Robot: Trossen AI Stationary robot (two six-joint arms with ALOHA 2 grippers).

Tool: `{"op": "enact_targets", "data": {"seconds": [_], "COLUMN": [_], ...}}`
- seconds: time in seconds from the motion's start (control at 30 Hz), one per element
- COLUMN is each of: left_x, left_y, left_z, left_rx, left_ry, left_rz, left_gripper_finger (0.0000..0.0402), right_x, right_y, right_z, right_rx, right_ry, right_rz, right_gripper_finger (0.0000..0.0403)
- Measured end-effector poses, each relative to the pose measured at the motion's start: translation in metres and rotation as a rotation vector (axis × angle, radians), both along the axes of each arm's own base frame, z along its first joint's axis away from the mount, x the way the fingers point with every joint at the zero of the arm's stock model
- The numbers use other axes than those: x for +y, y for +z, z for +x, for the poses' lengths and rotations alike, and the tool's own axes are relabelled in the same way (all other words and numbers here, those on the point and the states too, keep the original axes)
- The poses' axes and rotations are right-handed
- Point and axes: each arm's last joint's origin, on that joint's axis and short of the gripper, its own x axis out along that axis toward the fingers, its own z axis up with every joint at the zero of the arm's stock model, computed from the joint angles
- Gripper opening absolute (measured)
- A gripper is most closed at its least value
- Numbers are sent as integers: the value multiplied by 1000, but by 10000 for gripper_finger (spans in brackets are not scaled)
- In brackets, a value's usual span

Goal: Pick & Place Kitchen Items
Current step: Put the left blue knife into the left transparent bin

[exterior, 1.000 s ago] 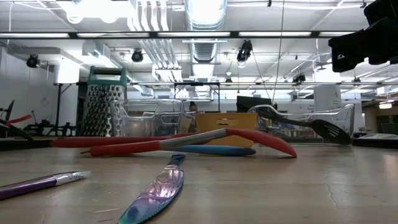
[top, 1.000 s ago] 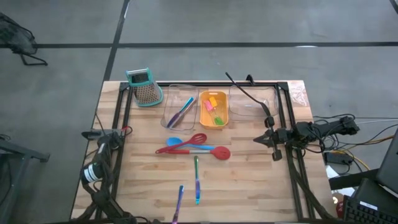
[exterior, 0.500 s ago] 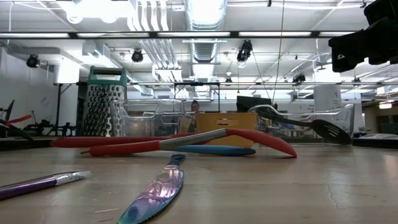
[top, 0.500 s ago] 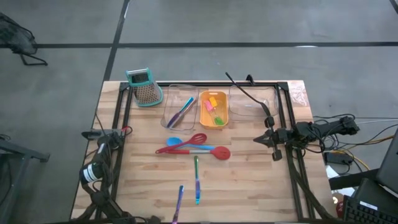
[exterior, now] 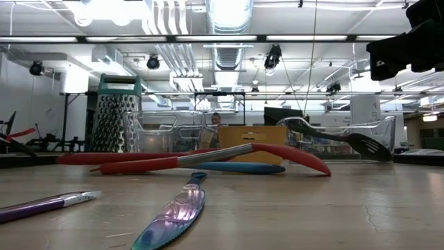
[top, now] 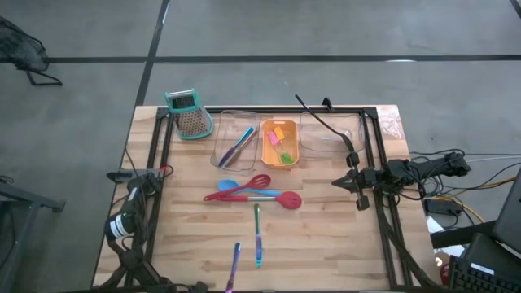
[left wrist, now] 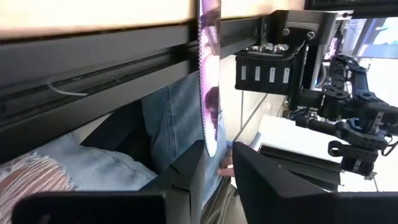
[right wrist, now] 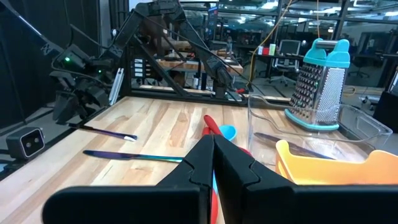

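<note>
Over the last second the right arm has stayed parked, while the left has moved a little, its fingers closing. The right claw [top: 339,184] waits at the surface's [top: 326,252] right edge, fingers pressed together and empty. The left claw [top: 159,172] moves at the front edge; its fingers seem part open, though the view is poor. The red spatula [top: 259,198], blue spatula [top: 229,185] and green stick lie loose mid-surface, the purple stick juts over the front edge; the black spoon [top: 326,127] rests in the right clear tray [top: 360,133].

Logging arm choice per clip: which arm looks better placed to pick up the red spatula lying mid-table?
Probably the right. The right gripper points inward well above the height of the red spatula, whose head faces it; the left gripper sits at the front edge.
</note>
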Motion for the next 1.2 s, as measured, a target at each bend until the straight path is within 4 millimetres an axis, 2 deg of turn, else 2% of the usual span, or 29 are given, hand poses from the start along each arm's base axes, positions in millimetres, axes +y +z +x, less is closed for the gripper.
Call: {"op": "enact_targets", "data": {"seconds": [0.67, 0.93, 1.2], "left_x": [5, -1, -5], "left_y": [3, -13, -13], "left_z": [17, 32, 35], "left_rx": [28, 19, -9], "left_ry": [19, 51, 62], "left_rz": [-8, 40, 77], "left_gripper_finger": [80, 79, 29], "right_x": [0, 0, 0], "right_y": [0, 0, 0], "right_z": [0, 0, 0], "right_rx": [0, 0, 1], "right_ry": [0, -1, 0], "right_rz": [0, 0, -1], "right_gripper_finger": [8, 8, 8]}}
